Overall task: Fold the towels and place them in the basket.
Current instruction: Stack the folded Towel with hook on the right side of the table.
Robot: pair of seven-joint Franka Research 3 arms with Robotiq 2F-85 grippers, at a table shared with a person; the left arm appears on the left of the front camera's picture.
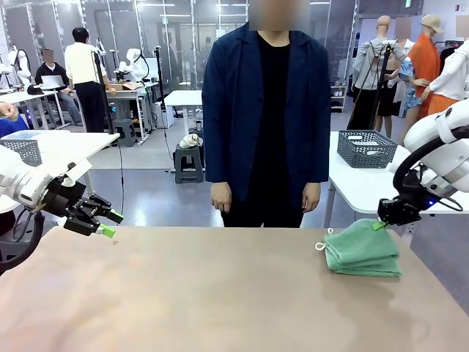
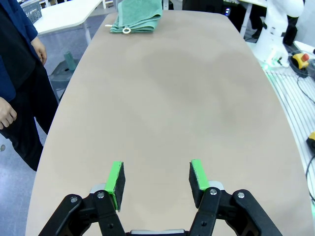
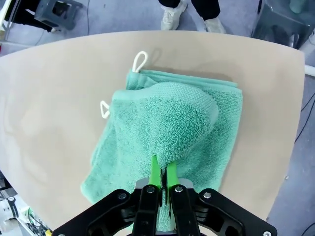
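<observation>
Two folded light-green towels lie stacked near the table's right edge, with white loops at their left side. My right gripper is shut on the top towel, which bulges up from the lower towel. In the right wrist view its fingers pinch the terry cloth. My left gripper hovers open over the table's left edge with nothing in it. The left wrist view has its pads apart over bare tabletop, and the towels far off. The dark grey basket stands on a white side table behind the right arm.
A person in a dark blue jacket stands at the far side, hands hanging down. A pale mesh basket sits on a white table at the back left. The brown tabletop is bare across its middle and left.
</observation>
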